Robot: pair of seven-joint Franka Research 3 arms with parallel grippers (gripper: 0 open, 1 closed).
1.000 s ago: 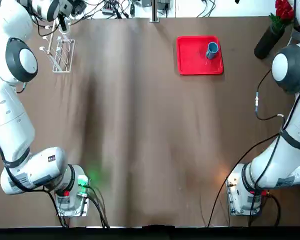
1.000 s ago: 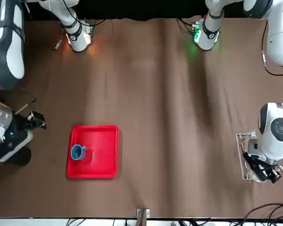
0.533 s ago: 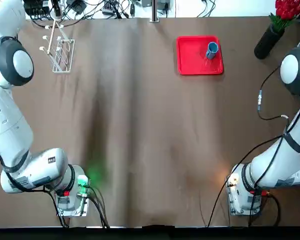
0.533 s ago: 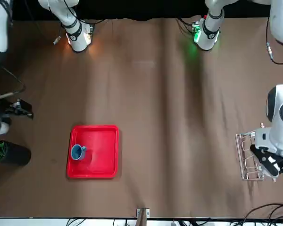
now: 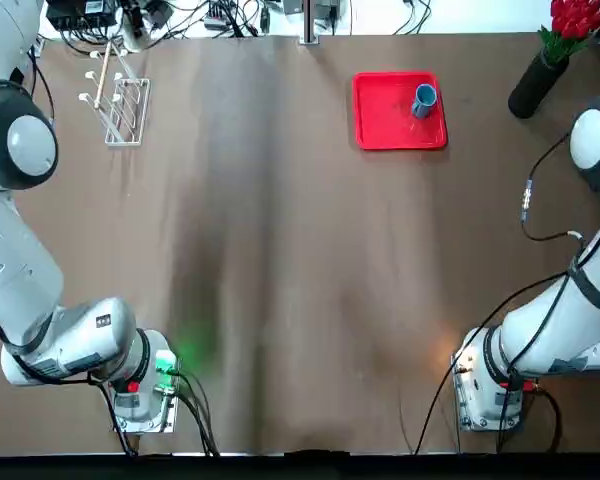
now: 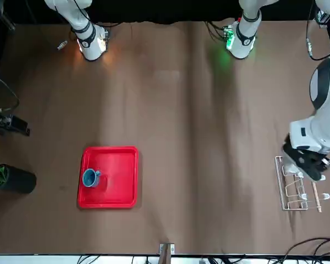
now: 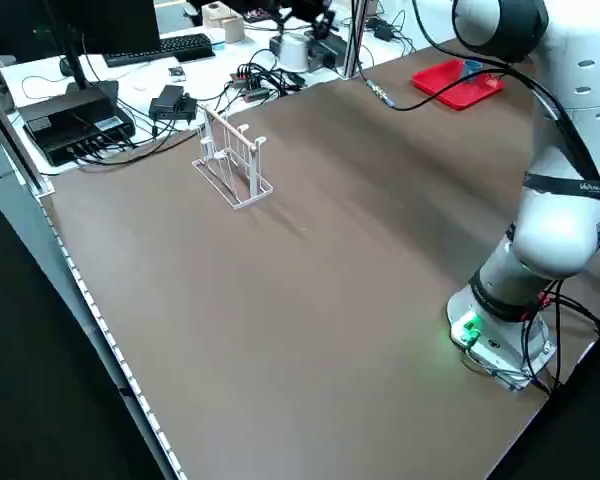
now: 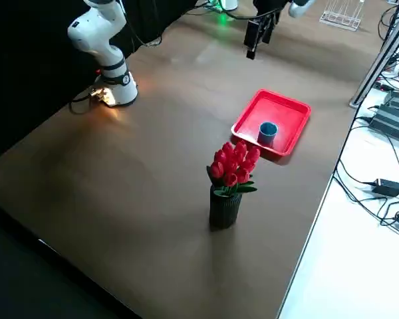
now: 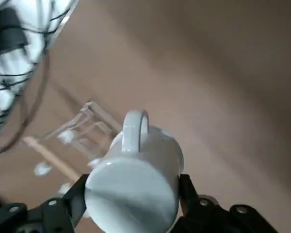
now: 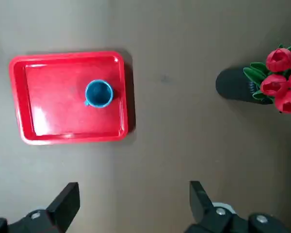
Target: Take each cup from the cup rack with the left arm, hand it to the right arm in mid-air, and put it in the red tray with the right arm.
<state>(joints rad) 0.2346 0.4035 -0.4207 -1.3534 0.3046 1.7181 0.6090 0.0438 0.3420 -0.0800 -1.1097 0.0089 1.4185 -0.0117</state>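
My left gripper (image 9: 132, 191) is shut on the white cup (image 9: 136, 170), which lies tilted between the fingers with its handle pointing away. It hangs above the empty cup rack (image 9: 82, 131), at the robot's side of the rack (image 6: 294, 184) in the front view. The blue cup (image 5: 423, 98) stands upright in the red tray (image 5: 385, 125), near its right rim. My right gripper (image 10: 133, 193) is open and holds nothing. It hangs high over the table on the robot's side of the tray (image 10: 53, 121).
A black vase of red flowers (image 5: 540, 75) stands to the right of the tray near the far right corner. Cables and electronics (image 7: 90, 110) lie beyond the table's far edge behind the rack (image 7: 235, 160).
The left gripper has lifted the white cup off the rack and drawn back toward the robot's side. The right gripper has pulled further away from the tray toward the table's right edge.
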